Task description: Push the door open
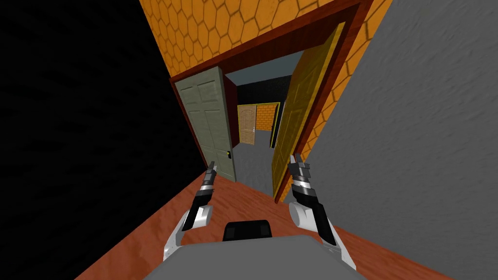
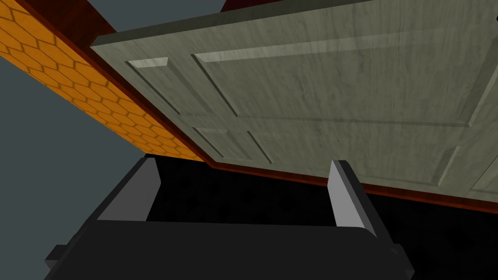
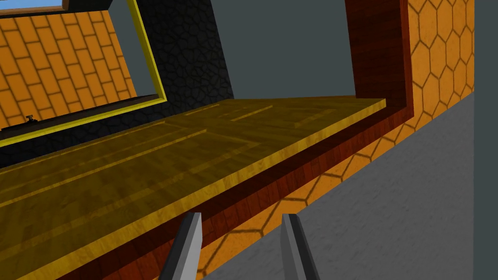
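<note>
A dark red frame (image 1: pixel 272 41) holds a double doorway. Its yellow wooden leaf (image 1: pixel 301 112) on the right stands swung away from me, leaving a gap into a passage. The grey-green panelled leaf (image 1: pixel 209 121) covers the left half and carries a small dark handle (image 1: pixel 229 154). My left gripper (image 1: pixel 211 167) is open just short of the grey-green leaf (image 2: pixel 340 97), its fingers (image 2: pixel 347 194) wide apart with nothing between them. My right gripper (image 1: pixel 296 159) is open at the yellow leaf's near edge (image 3: pixel 146 165), beside the frame (image 3: pixel 379 48), and holds nothing.
An orange hexagon-patterned wall (image 1: pixel 194 29) surrounds the frame. A grey wall (image 1: pixel 413 146) runs close along my right and a black area (image 1: pixel 73 121) lies on my left. The floor (image 1: pixel 228 204) is red-brown. Beyond the gap stands a light brown door (image 1: pixel 247 124).
</note>
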